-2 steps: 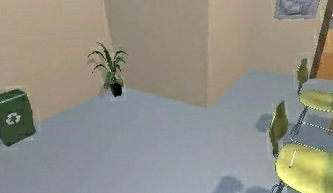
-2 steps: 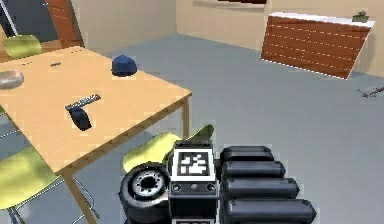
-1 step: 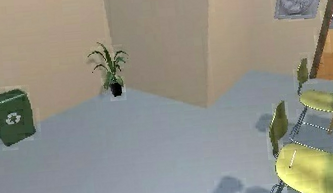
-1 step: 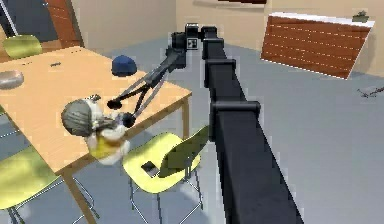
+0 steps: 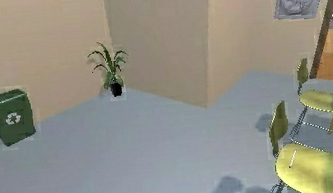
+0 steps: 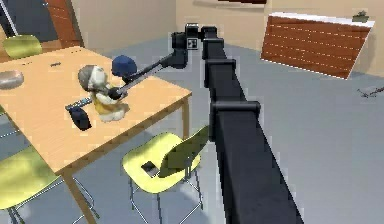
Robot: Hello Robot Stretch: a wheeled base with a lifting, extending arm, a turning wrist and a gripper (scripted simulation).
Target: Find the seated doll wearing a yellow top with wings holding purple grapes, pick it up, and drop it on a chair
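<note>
Doll (image 6: 97, 82) not yet lifted, by my reckoning, though found. Nearest stands a yellow-green chair (image 6: 165, 158), drawn up to the wooden table (image 6: 40, 100); farther on, the pale seated figure rests on the tabletop, with the gripper (image 6: 120, 91) at it from the right. Whether the gripper holds it, I cannot tell. Lifting it and dropping it on a chair remain.

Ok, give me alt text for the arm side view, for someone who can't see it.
The robot's arm reaches over a wooden table, its fingers at a small pale doll-like figure; whether it holds the figure can't be told. A yellow-green chair stands at the table's near edge.
</note>
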